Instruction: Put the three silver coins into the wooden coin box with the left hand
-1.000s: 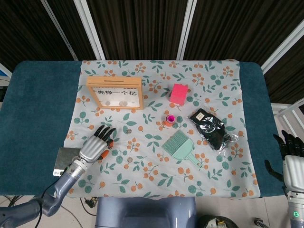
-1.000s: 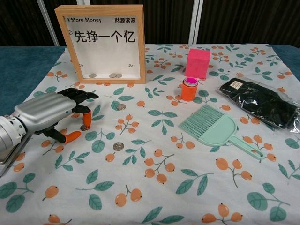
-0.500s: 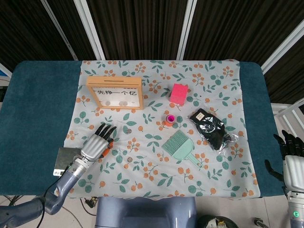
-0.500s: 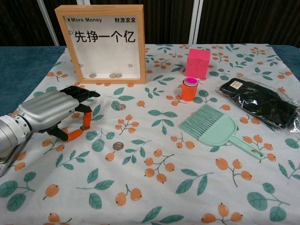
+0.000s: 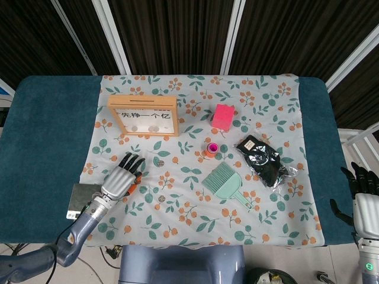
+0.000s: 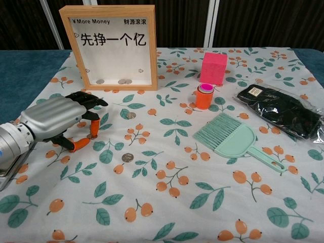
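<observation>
Left hand (image 6: 58,119) sits low over the cloth (image 6: 167,202) at the near left, palm down, fingers curled with orange tips touching the fabric. A coin (image 6: 91,136) lies right at one fingertip (image 6: 92,129), but whether it is pinched or just touched, the views don't settle. Just right of the hand, a second coin (image 6: 131,115) lies loose on the cloth, and a third (image 6: 127,158) sits nearer the camera. Behind them the box (image 6: 112,46) stands upright at the back left, a few coins visible at the bottom behind its window. Moving right: orange cup (image 6: 204,96), pink block (image 6: 213,68) behind it, mint brush (image 6: 235,139), black pouch (image 6: 283,110). Far right, off the table edge, the right hand (image 5: 364,198) hangs with fingers spread, holding nothing.
</observation>
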`<control>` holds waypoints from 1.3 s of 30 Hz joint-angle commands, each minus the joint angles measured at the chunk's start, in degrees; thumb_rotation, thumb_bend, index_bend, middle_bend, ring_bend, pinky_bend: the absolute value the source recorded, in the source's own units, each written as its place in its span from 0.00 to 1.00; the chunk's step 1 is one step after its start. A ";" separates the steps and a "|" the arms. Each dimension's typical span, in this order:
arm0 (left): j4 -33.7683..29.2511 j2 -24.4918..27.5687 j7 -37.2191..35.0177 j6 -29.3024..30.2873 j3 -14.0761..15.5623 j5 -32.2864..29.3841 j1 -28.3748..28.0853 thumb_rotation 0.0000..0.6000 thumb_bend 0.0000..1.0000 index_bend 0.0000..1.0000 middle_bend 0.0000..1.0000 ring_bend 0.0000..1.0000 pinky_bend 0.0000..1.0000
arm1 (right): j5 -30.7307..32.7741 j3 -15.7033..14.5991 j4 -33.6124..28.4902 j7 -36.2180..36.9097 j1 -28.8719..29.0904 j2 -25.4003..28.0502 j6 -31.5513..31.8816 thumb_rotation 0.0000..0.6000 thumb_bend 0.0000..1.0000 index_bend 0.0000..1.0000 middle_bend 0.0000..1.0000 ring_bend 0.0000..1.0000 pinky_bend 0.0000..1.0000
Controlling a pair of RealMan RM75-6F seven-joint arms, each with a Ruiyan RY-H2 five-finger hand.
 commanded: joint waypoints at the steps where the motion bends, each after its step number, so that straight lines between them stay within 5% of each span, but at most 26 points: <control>1: 0.25 -0.18 0.35 0.43 -0.20 0.07 -0.15 1.00 0.54 0.61 0.10 0.00 0.00 | 0.00 -0.03 -0.03 0.05 0.01 0.05 -0.08 1.00 0.39 0.15 0.05 0.02 0.00; 28: 1.41 -0.42 2.19 1.14 -1.79 -0.81 -2.31 1.00 0.54 0.67 0.12 0.00 0.00 | -0.36 -0.38 -0.23 0.53 0.20 0.24 -0.70 1.00 0.39 0.15 0.05 0.02 0.00; 34: -4.90 3.16 4.37 4.13 -2.46 0.42 -2.50 1.00 0.54 0.70 0.13 0.00 0.00 | -0.14 -0.25 -0.23 0.60 0.20 0.24 -0.68 1.00 0.40 0.15 0.05 0.02 0.00; 39: -17.32 10.75 9.63 5.72 -5.11 0.86 -3.68 1.00 0.54 0.71 0.13 0.00 0.00 | -0.36 -0.37 -0.25 0.43 0.14 0.22 -0.53 1.00 0.39 0.15 0.05 0.02 0.00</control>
